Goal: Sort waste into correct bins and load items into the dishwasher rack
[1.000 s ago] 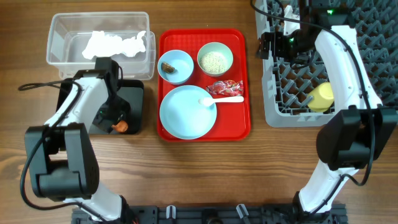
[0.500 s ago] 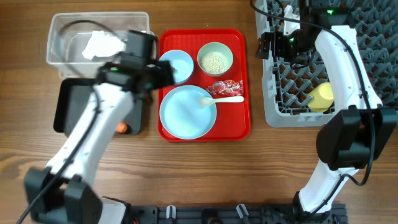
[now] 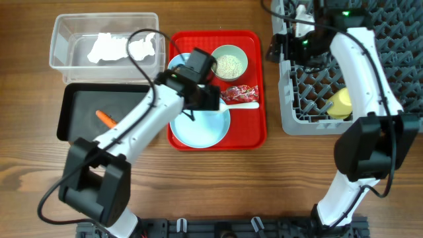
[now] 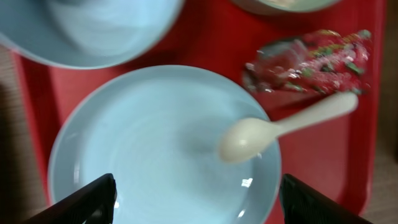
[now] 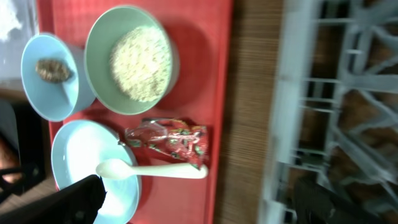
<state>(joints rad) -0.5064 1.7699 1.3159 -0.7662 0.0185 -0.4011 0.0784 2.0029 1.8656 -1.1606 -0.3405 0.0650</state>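
Overhead: shows the orange carrot piece [image 3: 106,119] in the black tray [image 3: 73,99], white tissue [image 3: 115,46] in the clear tub [image 3: 63,30], the yellow cup [image 3: 342,102] in the grey rack [image 3: 297,112]. Left wrist: looks down on the big blue plate [image 4: 149,155] on the red tray [image 4: 217,37], with the left tool [image 4: 199,205] spread wide and empty above it. Also shows a white spoon [image 4: 273,127] resting on the plate's edge, right beside the red wrapper [image 4: 311,62]. Right wrist: shows the right tool [image 5: 196,205] spread wide, holding nothing.

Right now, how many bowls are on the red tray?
2. Light-blue bowl with a brown lump at the tray's far-left corner, partly under the left arm; pale-green bowl of rice beside it. None seem hidden.
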